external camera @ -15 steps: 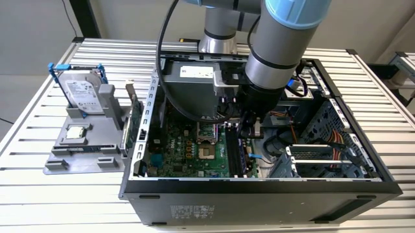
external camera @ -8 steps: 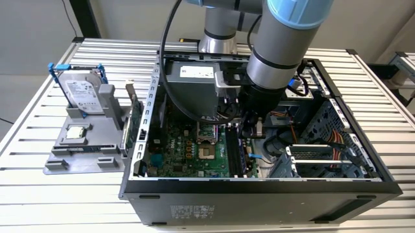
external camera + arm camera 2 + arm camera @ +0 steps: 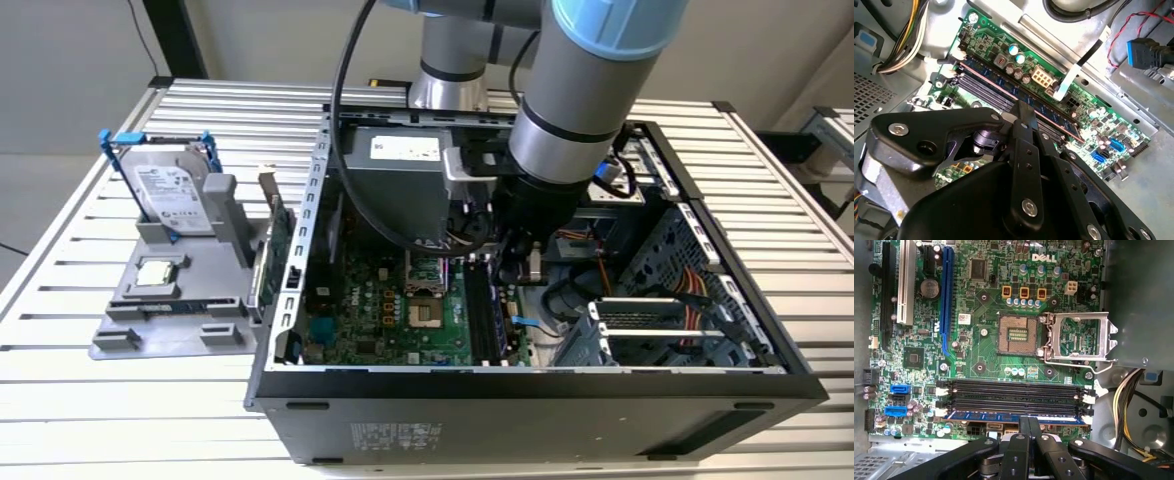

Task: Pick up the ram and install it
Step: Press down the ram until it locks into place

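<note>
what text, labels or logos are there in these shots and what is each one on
White brand logo: printed on the motherboard, at its edge in the first wrist view.
Small white sticker on the same board: print too small to read.
Label on the hard drive: too small to read.
White sticker on the power supply: too small to read.
Pale label on the computer case's outer wall: blurred, unreadable.

Gripper [image 3: 1021, 112] linkage: black plastic-looking, semi-gloss, smooth, with bright metal screws. Ram [image 3: 1014, 416]: blue-green circuit board, slight sheen. Motherboard [image 3: 984, 347]: glossy green laminate; CPU socket frame [image 3: 1079, 337] bare shiny metal. Computer case [image 3: 534, 395]: matt dark painted sheet metal. Table [image 3: 80, 400]: ribbed, pale brushed metal. Grey stand [image 3: 167, 310]: matt plastic.
</note>
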You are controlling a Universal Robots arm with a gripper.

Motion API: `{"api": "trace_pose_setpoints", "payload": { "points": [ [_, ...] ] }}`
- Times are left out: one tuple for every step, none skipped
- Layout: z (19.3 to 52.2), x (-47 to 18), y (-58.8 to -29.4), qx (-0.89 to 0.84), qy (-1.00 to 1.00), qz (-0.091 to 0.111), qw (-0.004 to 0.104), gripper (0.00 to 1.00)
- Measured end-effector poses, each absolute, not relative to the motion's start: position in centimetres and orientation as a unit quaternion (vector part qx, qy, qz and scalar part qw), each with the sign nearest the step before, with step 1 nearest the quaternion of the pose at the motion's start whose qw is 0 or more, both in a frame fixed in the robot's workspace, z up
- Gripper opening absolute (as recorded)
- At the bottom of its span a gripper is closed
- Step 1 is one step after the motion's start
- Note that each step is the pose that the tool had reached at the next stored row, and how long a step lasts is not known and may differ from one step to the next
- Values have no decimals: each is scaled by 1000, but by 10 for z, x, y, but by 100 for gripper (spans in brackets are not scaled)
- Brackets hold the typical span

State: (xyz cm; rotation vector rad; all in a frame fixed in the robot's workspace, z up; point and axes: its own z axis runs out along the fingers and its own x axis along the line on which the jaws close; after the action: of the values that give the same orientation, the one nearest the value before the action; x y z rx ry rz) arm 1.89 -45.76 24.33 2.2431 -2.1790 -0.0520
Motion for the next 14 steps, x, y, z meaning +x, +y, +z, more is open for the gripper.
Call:
{"api": "trace_pose_setpoints", "payload": {
  "points": [
    [243,19,-458,717,-697,-17,7,0],
    [243,20,-458,718,-696,-17,7,0],
    [243,20,-458,718,-696,-17,7,0],
    [243,20,-458,719,-695,-17,7,0],
    [243,20,-458,720,-694,-16,7,0],
    [242,20,-458,720,-693,-16,7,0],
    [242,20,-458,721,-692,-16,7,0],
    [242,20,-458,723,-691,-16,7,0],
    [242,20,-458,724,-689,-16,7,0],
    [241,20,-458,726,-687,-16,7,0],
    [241,20,-458,728,-685,-16,7,0],
    [240,20,-458,730,-683,-16,7,0],
    [240,20,-458,732,-681,-16,7,0],
    [239,20,-458,732,-681,-16,7,0]
  ]
}}
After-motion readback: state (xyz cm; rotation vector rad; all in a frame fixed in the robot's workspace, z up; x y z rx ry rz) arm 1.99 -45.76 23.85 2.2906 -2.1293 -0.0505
